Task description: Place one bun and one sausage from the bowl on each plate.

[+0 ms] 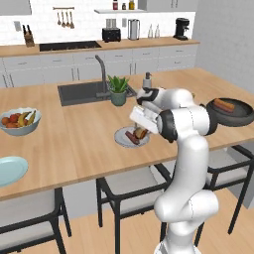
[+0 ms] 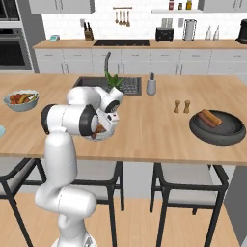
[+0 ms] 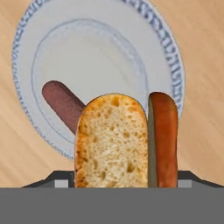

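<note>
A fruit bowl (image 1: pixel 21 122) and potted plant (image 1: pixel 118 89) sit on the wooden counter (image 1: pixel 74 144).

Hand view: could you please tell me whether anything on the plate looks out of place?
Nothing stands out. The sausage lies flat on the plate, off centre but inside the rim. The bun lies roughly level in the gripper, over the plate's near edge.

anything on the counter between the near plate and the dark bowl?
Bare wood between the plate and the bowl; right base view shows it. Two small shakers stand further back.
</note>
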